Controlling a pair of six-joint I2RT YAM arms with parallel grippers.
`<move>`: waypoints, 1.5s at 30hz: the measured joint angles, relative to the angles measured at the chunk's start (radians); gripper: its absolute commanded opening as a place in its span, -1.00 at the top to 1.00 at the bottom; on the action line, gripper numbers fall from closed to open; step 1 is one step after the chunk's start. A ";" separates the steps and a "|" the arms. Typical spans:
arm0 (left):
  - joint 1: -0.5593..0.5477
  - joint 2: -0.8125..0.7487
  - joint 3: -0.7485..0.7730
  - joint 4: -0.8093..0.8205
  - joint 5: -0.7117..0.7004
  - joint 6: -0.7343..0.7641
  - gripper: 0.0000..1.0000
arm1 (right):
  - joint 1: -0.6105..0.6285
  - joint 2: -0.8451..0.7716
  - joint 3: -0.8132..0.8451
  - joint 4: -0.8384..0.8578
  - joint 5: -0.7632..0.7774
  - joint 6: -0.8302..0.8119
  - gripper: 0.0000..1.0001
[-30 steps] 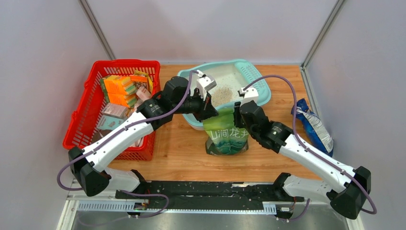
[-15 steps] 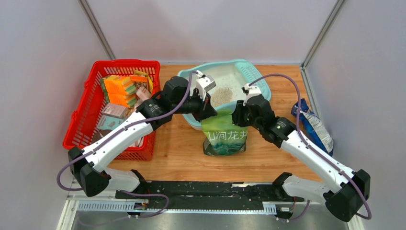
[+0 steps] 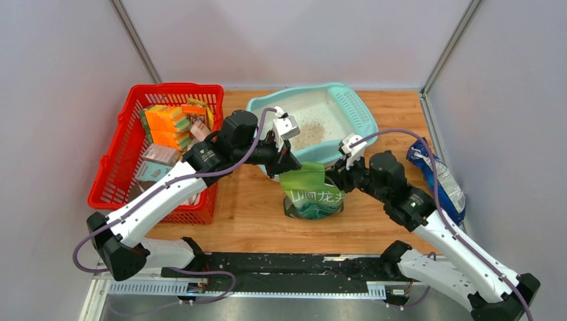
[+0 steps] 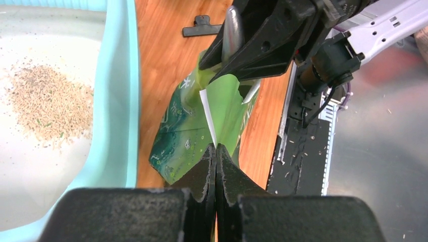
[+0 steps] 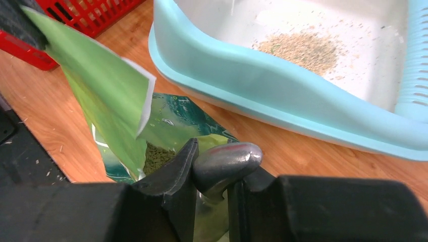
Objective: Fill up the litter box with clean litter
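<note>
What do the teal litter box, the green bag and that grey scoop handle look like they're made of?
Litter box: probably molded plastic, smooth, softly shiny, with rounded rim. Green bag: thin glossy printed film, creased, white inside at the open mouth. Scoop handle: likely metal, grey with bright mirror-like highlights.

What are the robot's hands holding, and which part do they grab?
The left gripper pinches the green bag by its torn top edge. The right gripper grips the grey metal scoop by its handle.

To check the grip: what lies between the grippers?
The green bag, mouth open. The left gripper pinches one edge; the right gripper holds a scoop at the other. Seen in the left wrist view.
</note>
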 measured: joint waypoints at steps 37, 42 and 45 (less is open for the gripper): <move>0.008 0.005 0.009 -0.018 0.003 -0.026 1.00 | 0.231 0.099 -0.223 0.422 0.510 0.381 1.00; 0.011 0.006 0.018 -0.035 -0.008 -0.023 1.00 | 0.124 0.169 -0.168 0.360 0.311 0.573 1.00; 0.014 0.007 0.027 -0.051 -0.019 -0.014 1.00 | 0.025 0.218 -0.128 0.325 0.175 0.674 1.00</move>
